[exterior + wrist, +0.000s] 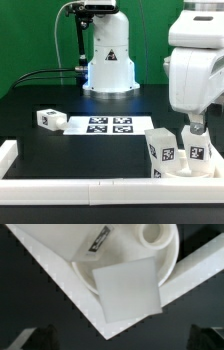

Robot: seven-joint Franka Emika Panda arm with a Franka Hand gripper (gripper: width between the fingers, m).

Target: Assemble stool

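Right now my hand (pixel 194 128) hangs released and empty over the seat (pixel 120 246), which sits in the rails' (pixel 90 188) corner, partly covered by a leg (pixel 128 287). If I descend off-centre, I could knock that leg over.

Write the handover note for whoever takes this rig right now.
End effector: open, holding nothing, low over the corner at the exterior view's right.
Seat: lies in that corner, against the border rails.
Near leg and second leg: upright in the seat.
Far leg: loose, to the exterior view's left of the marker board.
Done: two legs set in the seat.
Left: finish screwing in the leg under the gripper, then fit the far leg to the seat.
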